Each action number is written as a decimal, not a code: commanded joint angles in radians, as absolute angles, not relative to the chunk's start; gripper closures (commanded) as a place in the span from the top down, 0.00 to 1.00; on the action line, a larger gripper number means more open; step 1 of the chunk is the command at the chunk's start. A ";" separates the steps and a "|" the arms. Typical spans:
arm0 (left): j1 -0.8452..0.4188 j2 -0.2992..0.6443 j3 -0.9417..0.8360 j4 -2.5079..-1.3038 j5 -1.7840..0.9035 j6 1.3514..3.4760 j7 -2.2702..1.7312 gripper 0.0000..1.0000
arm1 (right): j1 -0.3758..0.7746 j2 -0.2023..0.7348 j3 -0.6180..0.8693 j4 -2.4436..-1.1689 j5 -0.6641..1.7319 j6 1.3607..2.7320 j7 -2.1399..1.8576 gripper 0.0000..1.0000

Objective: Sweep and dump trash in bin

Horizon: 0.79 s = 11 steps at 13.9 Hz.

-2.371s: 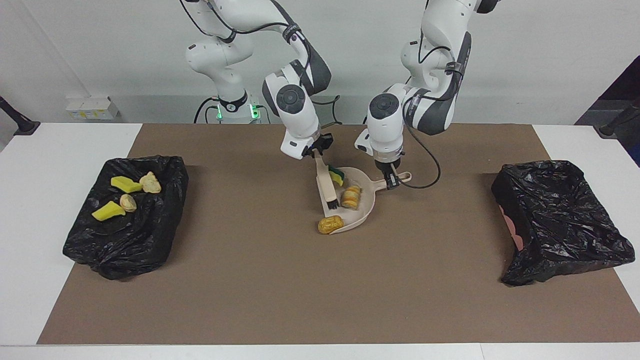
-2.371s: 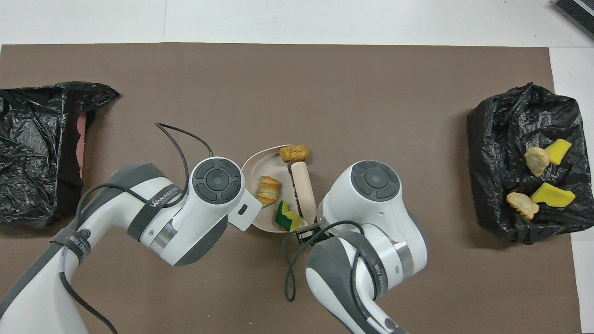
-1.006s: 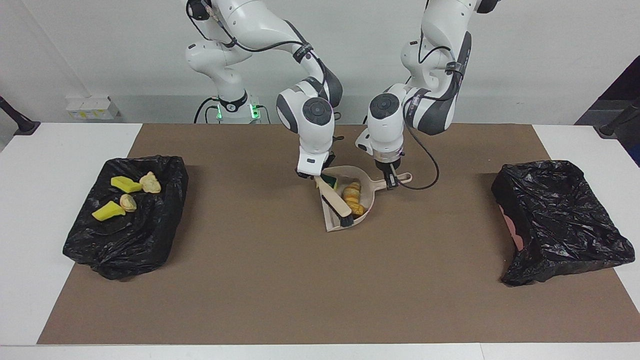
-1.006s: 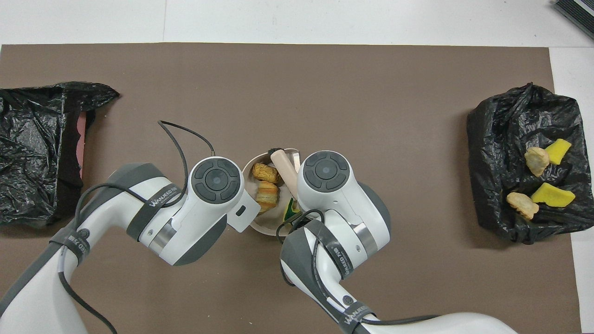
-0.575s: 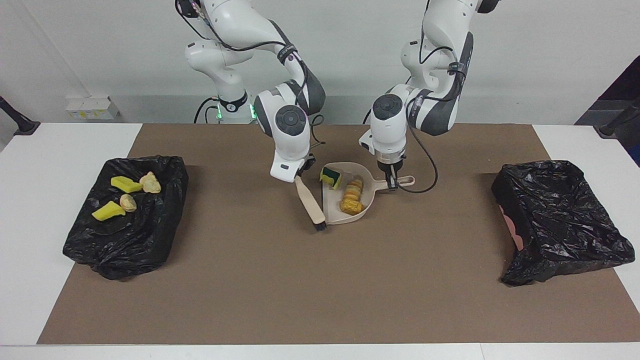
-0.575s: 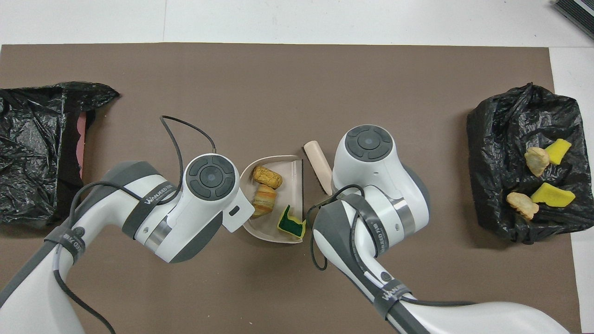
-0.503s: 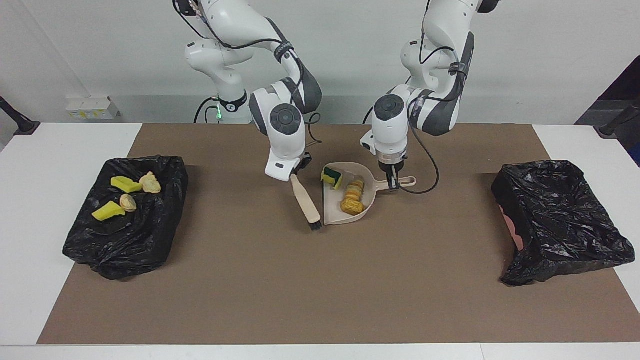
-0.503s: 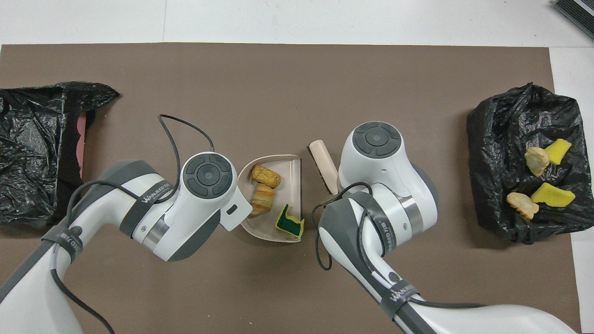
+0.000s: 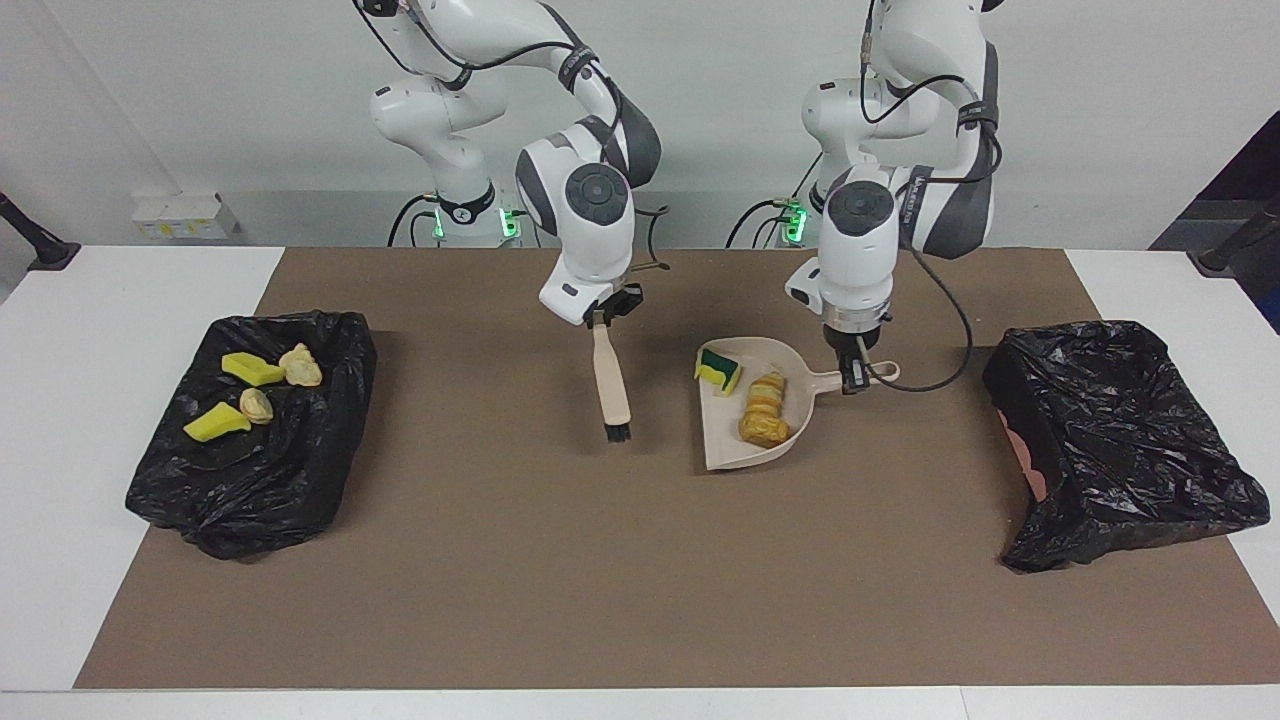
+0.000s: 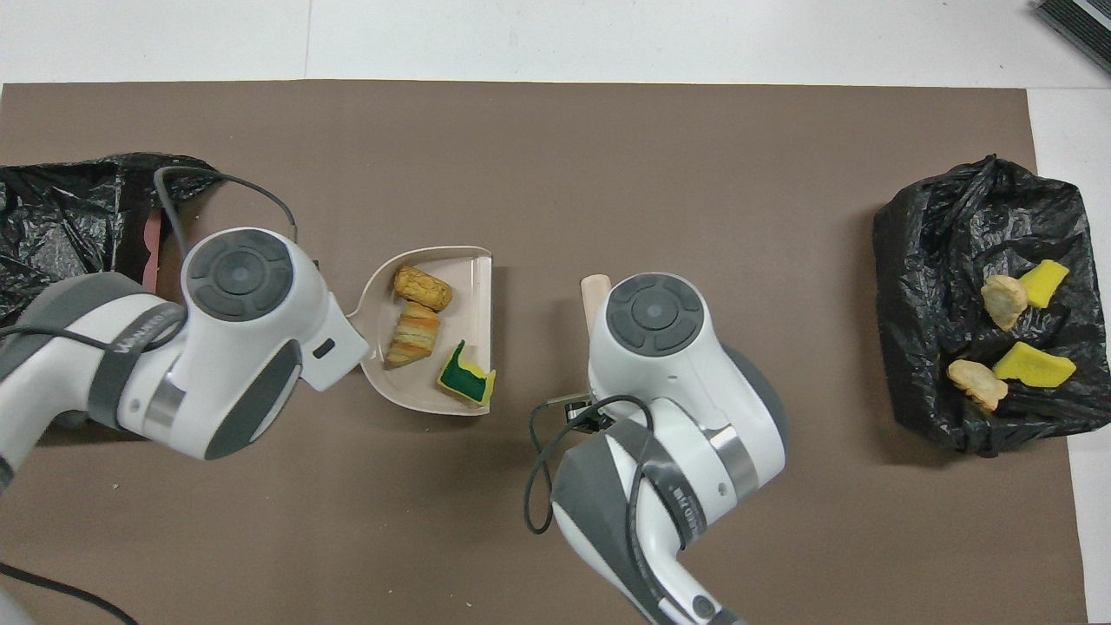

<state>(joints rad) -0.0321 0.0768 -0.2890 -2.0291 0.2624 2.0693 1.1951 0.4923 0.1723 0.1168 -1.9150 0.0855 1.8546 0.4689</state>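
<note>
My left gripper (image 9: 853, 376) is shut on the handle of the beige dustpan (image 9: 733, 450), which is held up above the brown mat between the arms. In the pan lies trash: a green-and-yellow sponge (image 9: 718, 368) and two golden-brown bread lumps (image 9: 765, 395). From overhead the sponge (image 10: 466, 375) and lumps (image 10: 423, 287) show in the dustpan (image 10: 476, 265). My right gripper (image 9: 600, 318) is shut on the beige brush (image 9: 610, 385), bristles down near the mat, a gap apart from the pan. The black-lined bin (image 9: 1110, 440) is at the left arm's end.
A second black-lined bin (image 9: 300, 470) at the right arm's end holds several scraps: yellow wedges (image 9: 250, 369) and pale lumps (image 9: 300, 365). The brown mat (image 9: 600, 580) covers most of the white table. A cable loops from the left wrist beside the pan handle.
The brush swept the last lump into the pan, then drew out toward the right arm's end. My left gripper has carried the loaded dustpan toward the left arm's end.
</note>
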 commanded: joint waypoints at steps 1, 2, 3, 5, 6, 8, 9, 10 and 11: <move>-0.037 -0.004 -0.142 -2.040 0.161 2.059 1.406 0.00 | 0.581 0.146 0.121 -1.980 0.112 1.899 0.631 0.00; -0.037 -0.021 -0.088 -2.039 0.143 2.053 1.486 0.00 | 0.624 0.167 0.121 -1.980 0.133 1.923 0.697 0.00; -0.037 -0.028 -0.033 -2.030 0.127 2.048 1.549 0.00 | 0.655 0.176 0.121 -1.980 0.174 1.948 0.730 0.00; -0.034 -0.020 0.058 -1.967 0.094 1.985 1.623 0.00 | 0.710 0.192 0.121 -1.980 0.239 1.965 0.736 0.00; -0.029 -0.012 0.102 -1.936 0.091 1.959 1.637 0.00 | 0.741 0.193 0.121 -1.994 0.250 1.989 0.738 0.00; -0.029 0.012 0.211 -1.876 0.089 1.947 1.647 0.00 | 0.778 0.187 0.121 -2.038 0.253 2.058 0.750 0.00; -0.028 0.029 0.250 -1.840 0.078 1.936 1.710 0.00 | 0.779 0.184 0.121 -2.046 0.253 2.065 0.752 0.00; -0.028 0.056 0.294 -1.788 0.055 1.922 1.762 0.00 | 0.779 0.183 0.121 -2.054 0.255 2.065 0.750 0.00; -0.029 0.090 0.340 -1.725 0.035 1.895 1.779 0.00 | 0.781 0.186 0.121 -2.066 0.255 2.074 0.753 0.03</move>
<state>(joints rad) -0.0248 0.0100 0.2746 -1.8631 0.0862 1.9616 1.7181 0.7872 0.2041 0.1228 -2.0289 0.2304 2.0446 0.7422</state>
